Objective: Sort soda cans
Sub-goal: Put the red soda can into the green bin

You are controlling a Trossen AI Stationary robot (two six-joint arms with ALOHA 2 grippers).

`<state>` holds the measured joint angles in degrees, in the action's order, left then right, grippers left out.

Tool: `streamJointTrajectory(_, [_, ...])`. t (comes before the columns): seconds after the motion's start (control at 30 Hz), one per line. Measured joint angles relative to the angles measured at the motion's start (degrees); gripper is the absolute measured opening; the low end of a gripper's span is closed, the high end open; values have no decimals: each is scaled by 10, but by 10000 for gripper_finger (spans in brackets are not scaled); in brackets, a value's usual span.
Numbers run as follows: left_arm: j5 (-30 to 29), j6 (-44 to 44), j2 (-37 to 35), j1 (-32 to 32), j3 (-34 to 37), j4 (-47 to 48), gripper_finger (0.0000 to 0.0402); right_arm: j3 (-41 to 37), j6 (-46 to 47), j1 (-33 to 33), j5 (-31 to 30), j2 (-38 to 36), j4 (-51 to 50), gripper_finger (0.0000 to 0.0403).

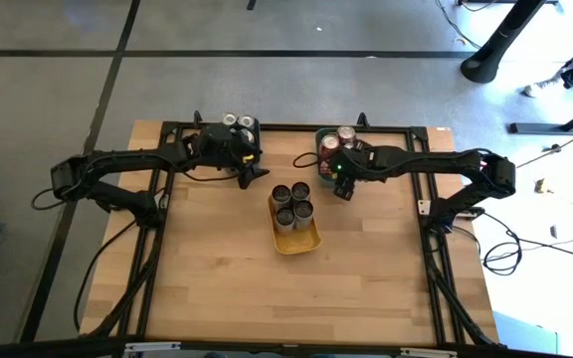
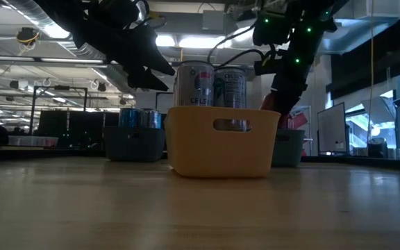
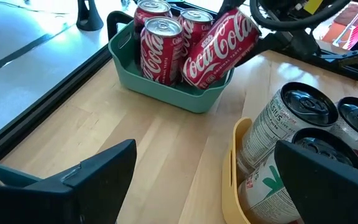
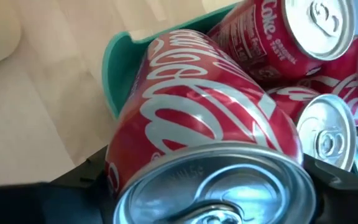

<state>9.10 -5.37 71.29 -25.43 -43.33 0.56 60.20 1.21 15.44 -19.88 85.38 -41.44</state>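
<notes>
Coke can [image 4: 204,155] sits tilted in your right gripper [image 1: 342,186] over the teal bin [image 3: 166,93], fingers part open around it. Left gripper [image 1: 252,171] hangs wide open, empty. You've still got silver cans [image 1: 291,202] in the yellow bin [image 1: 296,241].

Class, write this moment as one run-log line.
right gripper: part open around tilted red can, over teal bin | left gripper: open, empty, beside yellow bin | yellow bin: four cans

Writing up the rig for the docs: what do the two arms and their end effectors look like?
Both arms are dark, near-black jointed links with black cables running along them. The left end effector has two broad, flat black fingers with angular edges. The right end effector looks the same and has small green lights glowing on its wrist housing. No printed markings are legible on the arms.
</notes>
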Motion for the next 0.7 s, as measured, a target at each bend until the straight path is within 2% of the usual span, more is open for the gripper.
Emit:
streamJointTrajectory(0.5, [0, 10, 0, 3, 0, -3, 370, 3, -1, 0, 21, 42, 6, 286])
streamJointTrajectory(0.7, [0, 13, 0, 3, 0, -5, 370, 2, -3, 0, 21, 44, 25, 319])
